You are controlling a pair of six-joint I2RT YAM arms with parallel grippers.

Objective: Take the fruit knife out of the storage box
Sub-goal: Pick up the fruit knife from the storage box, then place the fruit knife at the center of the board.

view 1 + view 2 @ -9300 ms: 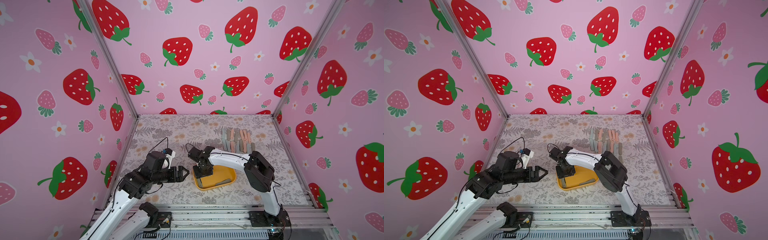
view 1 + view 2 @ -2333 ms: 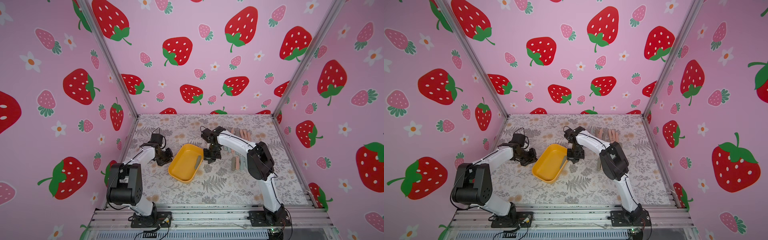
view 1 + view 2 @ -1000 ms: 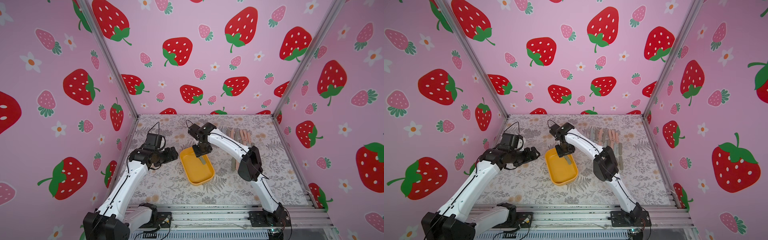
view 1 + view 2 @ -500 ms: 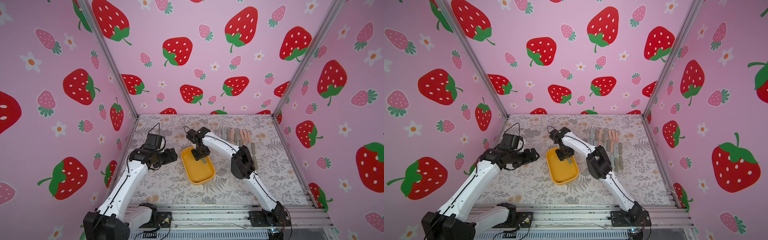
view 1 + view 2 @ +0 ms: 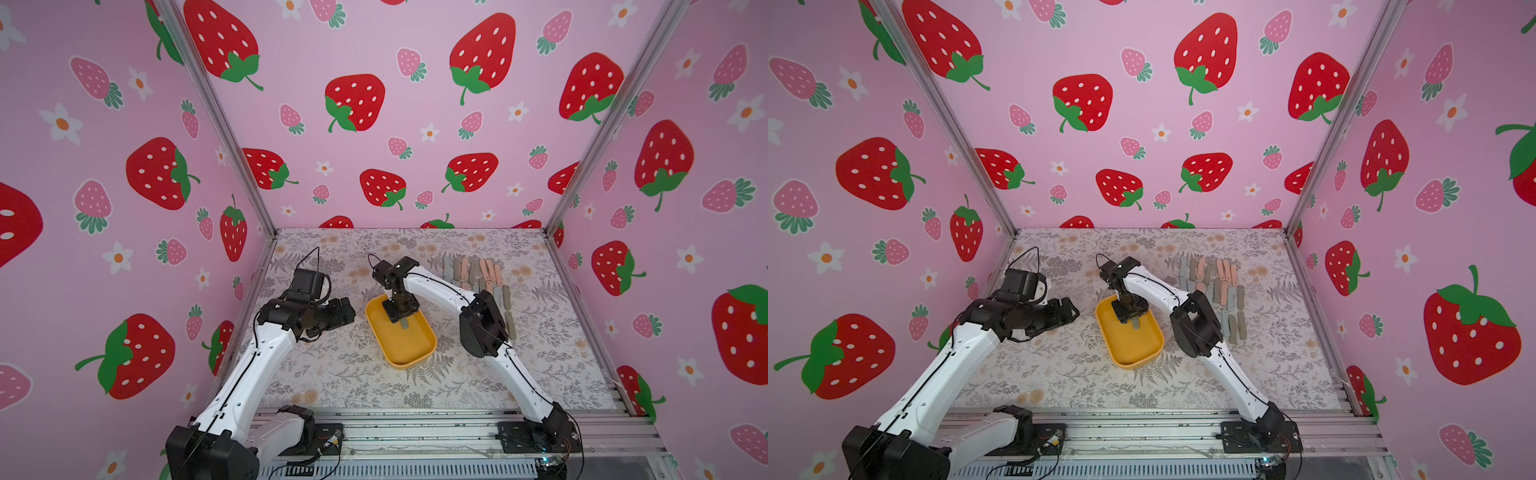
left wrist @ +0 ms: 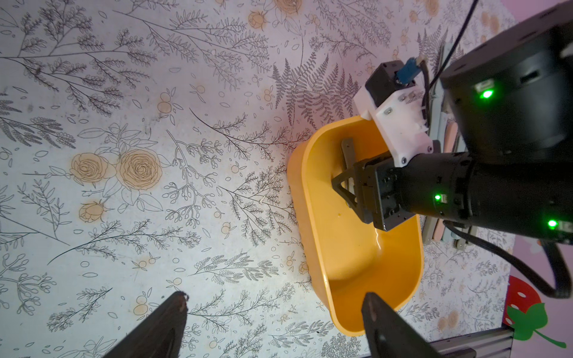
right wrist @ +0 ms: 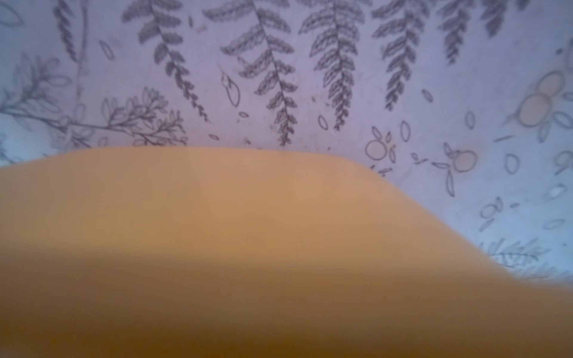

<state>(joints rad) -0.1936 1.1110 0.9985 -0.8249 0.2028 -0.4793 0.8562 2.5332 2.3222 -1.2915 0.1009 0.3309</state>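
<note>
In both top views, see the right gripper [image 5: 400, 316] [image 5: 1130, 316] down in the storage box [image 5: 415, 363] [image 5: 1133, 365], over the fruit knife [image 5: 405, 325] [image 5: 1136, 324] inside; cannot tell if pinching. Left wrist: see the left gripper [image 6: 274, 299] spread wide near the storage box. Right wrist: the blurry storage box [image 7: 217, 248] and the patterned table cloth beyond it.

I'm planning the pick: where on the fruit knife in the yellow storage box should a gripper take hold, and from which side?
Pinch the fruit knife across its narrow width near mid-length, coming straight down from above. It seems to lie flat on the floor of the storage box, and its walls would likely block a sideways approach.
</note>
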